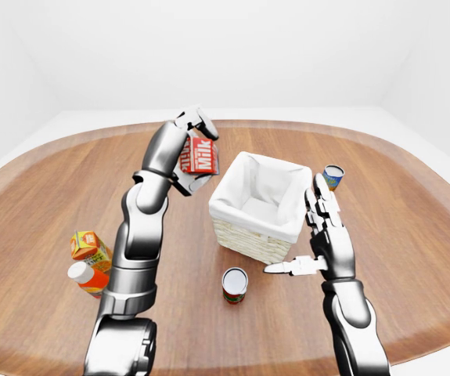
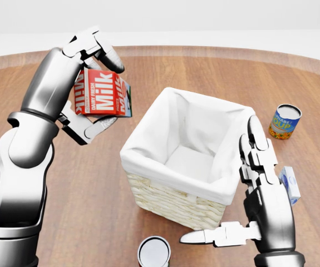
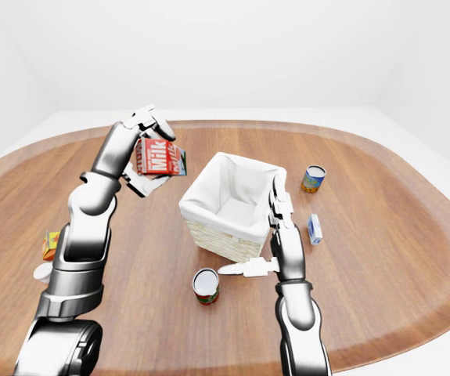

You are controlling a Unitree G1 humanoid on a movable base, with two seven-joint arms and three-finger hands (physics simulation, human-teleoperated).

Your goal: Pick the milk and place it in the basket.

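The red milk carton [image 2: 102,93] hangs in the air at the upper left of the head view, lying on its side, with my left hand [image 2: 93,89] shut on it. It is just left of the basket [image 2: 188,196], a wicker box with a white cloth lining and nothing inside. My right hand [image 2: 243,189] stands open by the basket's right wall, fingers straight up and thumb stretched out to the left.
A soup can [image 2: 285,121] stands on the table at the right. A small blue carton [image 2: 289,183] lies behind my right hand. A closed can [image 2: 154,252] stands below the basket. An orange carton [image 1: 89,247] and a bottle [image 1: 86,277] lie at the left.
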